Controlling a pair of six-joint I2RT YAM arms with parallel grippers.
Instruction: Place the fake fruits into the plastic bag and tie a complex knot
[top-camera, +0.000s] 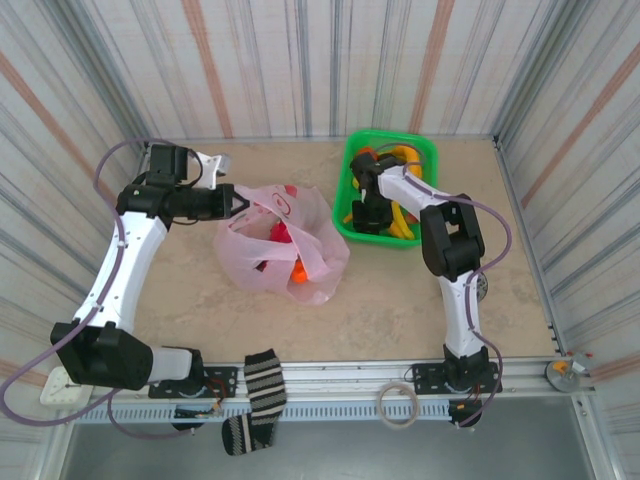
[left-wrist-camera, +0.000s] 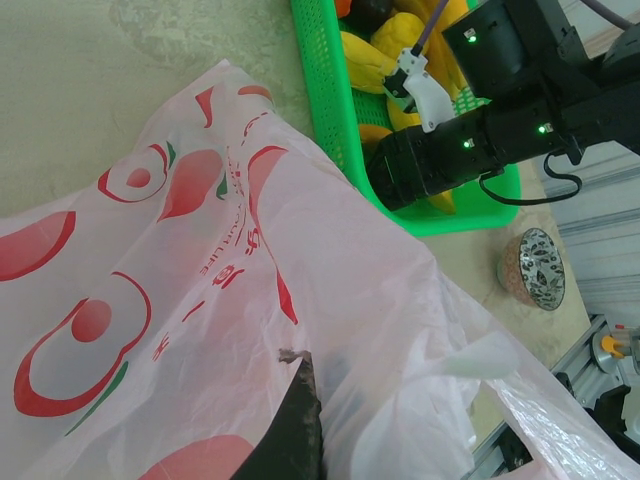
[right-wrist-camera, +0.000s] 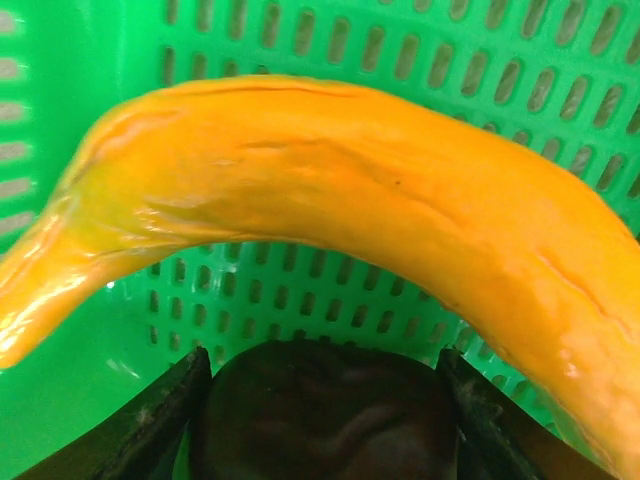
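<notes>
Right gripper fingers flank the dark purple fruit at lower frame, grip uncertain: glossy, light, probably slippery, so clamp its widest middle.

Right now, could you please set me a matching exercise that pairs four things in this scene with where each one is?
Things:
1. banana
2. plastic bag
3. dark purple fruit
4. striped sock

Places:
A. between the fingers of the right gripper
B. draped over the near rail
C. pinched in the left gripper
D. arching across the green basket

Pairs: 1-D, 2-C, 3-A, 4-B
</notes>
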